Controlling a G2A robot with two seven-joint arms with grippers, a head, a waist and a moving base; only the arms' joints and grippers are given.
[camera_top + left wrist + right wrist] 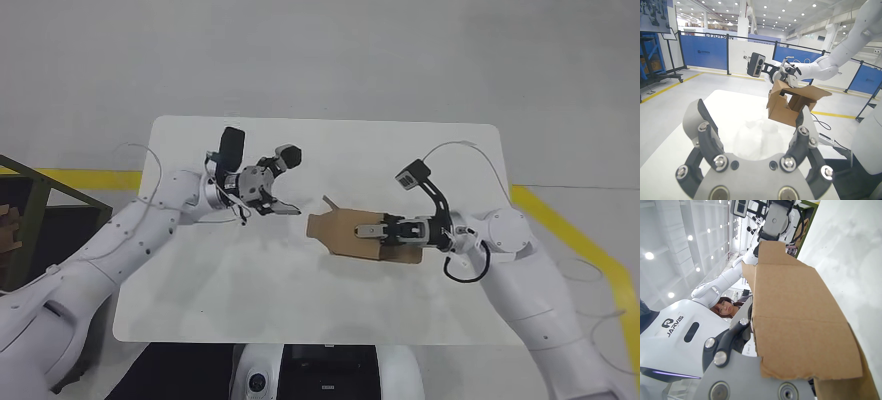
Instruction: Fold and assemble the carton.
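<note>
A brown carton [345, 237], partly unfolded with loose flaps, hovers over the middle of the white table [200, 290]. My right gripper [364, 231] is shut on one of its panels from the right side. From the left wrist view the carton [783, 111] is an open shell with a flap sticking out, and the right gripper [789, 85] clamps its upper wall. The carton's panel [800, 317] covers one right finger; the other finger [742, 321] lies against its edge. My left gripper [285, 185] [753, 115] is open, a short way left of the carton and not touching it.
A dark green framed bin [25, 205] holding flat cardboard stands off the table's left side. Bare tabletop lies in front of and behind the carton. Yellow floor tape [570, 230] runs beyond the table's right edge.
</note>
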